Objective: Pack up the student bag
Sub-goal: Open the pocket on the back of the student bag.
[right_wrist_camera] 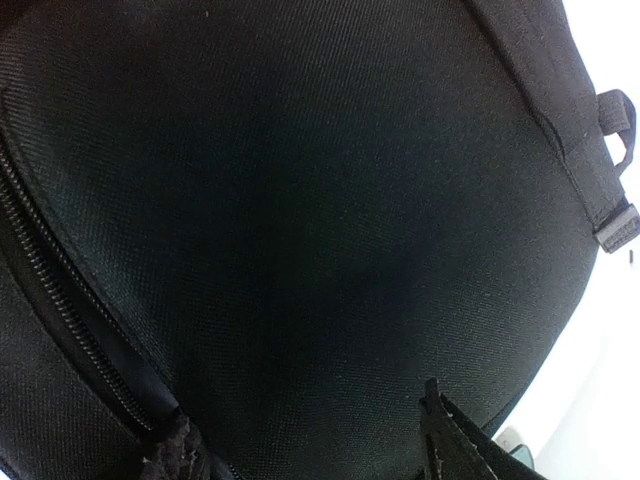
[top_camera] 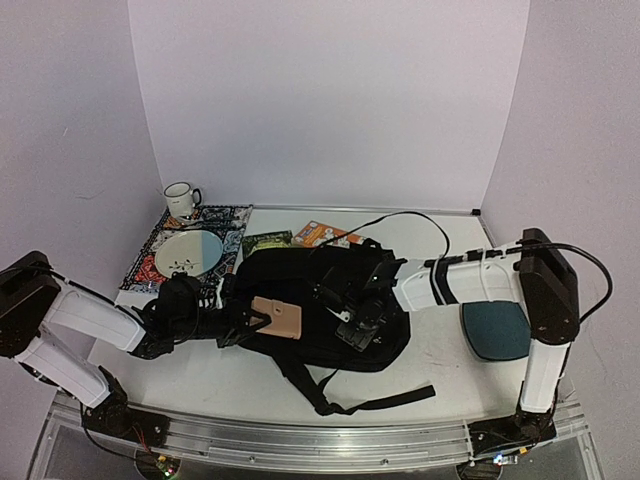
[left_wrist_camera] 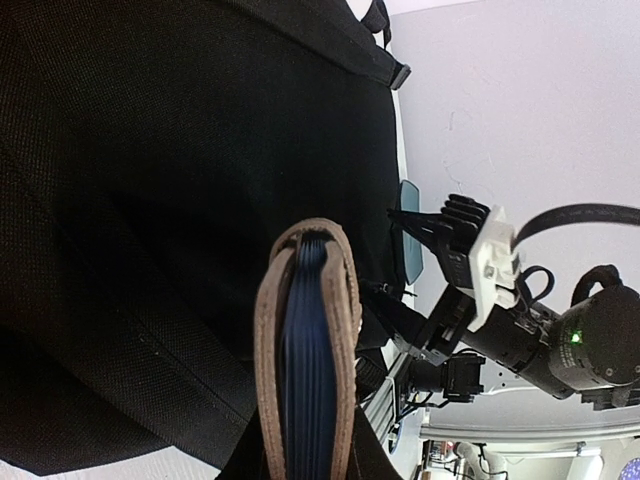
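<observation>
The student bag [top_camera: 330, 290] is a large black backpack lying flat in the middle of the table. It fills much of the left wrist view [left_wrist_camera: 150, 200] and the right wrist view [right_wrist_camera: 320, 200]. My left gripper [top_camera: 260, 321] is shut on a tan-covered notebook [top_camera: 280, 318] with blue pages [left_wrist_camera: 305, 380] and holds it on edge over the bag's left side. My right gripper [top_camera: 358, 328] rests on the bag's top. Its fingers [right_wrist_camera: 170, 450] stand wide apart against the black fabric, beside a zipper [right_wrist_camera: 70, 320].
A white mug [top_camera: 181, 199] and a plate [top_camera: 189, 252] on a patterned mat [top_camera: 225, 222] stand at the back left. A green packet [top_camera: 265, 242] and an orange box [top_camera: 325, 234] lie behind the bag. A dark-teal pad [top_camera: 497, 330] lies to the right. A strap [top_camera: 380, 402] trails toward the near edge.
</observation>
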